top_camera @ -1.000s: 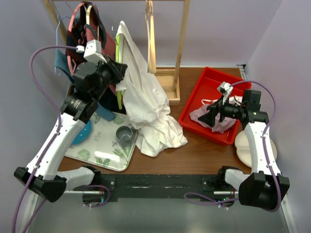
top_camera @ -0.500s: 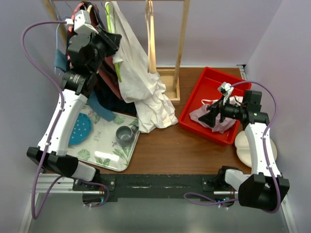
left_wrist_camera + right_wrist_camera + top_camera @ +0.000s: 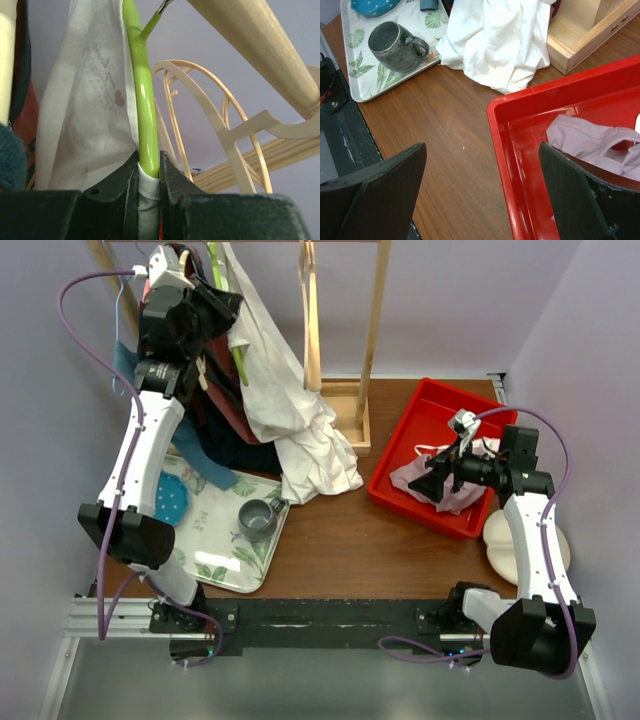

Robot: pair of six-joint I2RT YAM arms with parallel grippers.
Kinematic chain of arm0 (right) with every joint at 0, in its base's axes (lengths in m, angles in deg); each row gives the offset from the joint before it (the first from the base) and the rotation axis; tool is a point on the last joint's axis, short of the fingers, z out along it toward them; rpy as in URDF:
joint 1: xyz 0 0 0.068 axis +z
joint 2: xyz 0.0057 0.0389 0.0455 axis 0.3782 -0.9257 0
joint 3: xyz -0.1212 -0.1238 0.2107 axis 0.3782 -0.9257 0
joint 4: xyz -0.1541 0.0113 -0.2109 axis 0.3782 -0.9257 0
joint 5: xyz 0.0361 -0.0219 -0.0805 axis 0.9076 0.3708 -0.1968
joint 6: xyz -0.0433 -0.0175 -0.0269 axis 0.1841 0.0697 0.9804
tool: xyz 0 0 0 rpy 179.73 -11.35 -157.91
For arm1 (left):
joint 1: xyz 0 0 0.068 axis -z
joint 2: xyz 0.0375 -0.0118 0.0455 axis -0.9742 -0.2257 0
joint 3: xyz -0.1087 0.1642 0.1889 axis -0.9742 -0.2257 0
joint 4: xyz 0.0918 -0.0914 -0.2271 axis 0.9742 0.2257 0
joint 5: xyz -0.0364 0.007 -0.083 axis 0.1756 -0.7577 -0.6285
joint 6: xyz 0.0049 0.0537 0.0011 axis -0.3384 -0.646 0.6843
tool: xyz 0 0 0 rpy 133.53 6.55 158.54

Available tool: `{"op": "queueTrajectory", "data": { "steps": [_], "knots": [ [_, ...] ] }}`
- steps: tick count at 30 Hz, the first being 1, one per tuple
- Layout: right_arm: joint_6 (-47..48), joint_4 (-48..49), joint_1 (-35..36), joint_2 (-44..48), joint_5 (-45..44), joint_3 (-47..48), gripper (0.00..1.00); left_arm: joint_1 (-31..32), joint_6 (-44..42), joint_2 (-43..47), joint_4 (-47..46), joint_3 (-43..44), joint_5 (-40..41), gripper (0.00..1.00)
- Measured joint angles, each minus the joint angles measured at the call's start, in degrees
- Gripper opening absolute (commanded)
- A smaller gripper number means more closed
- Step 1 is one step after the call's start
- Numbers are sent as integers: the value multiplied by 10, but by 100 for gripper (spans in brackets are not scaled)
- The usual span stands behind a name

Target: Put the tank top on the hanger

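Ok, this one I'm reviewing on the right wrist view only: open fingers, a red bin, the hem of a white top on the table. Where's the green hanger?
Observer: Up by the wooden rail, in the left gripper, whose jaws are closed on the hanger.
Operator: Is the top on it?
Observer: The tank top hangs beside the hanger and reaches down to the table. Some of its white fabric is pinched in the jaws too. I cannot tell whether a strap is over the hanger's arm.
Operator: Hook on the rail?
Observer: The hook runs out of the left wrist frame close to the rail, so that is unclear.
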Motion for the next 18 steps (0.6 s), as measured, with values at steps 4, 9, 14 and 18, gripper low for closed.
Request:
{"op": "queueTrajectory", "data": {
  "steps": [4, 9, 14, 18],
  "knots": [
    [2, -2, 0, 0, 1, 0, 99, -21, 19, 0, -19, -14, -27, 11],
    [4, -5, -2, 0, 1, 0, 99, -46, 32, 3, -49, -48, -58, 49],
    [7, -7, -5, 0, 1, 0, 99, -54, 34, 34, -60, -57, -71, 64],
    [12, -10, -9, 0, 0, 0, 99, -56, 31, 95, -59, -68, -74, 74]
  ]
}}
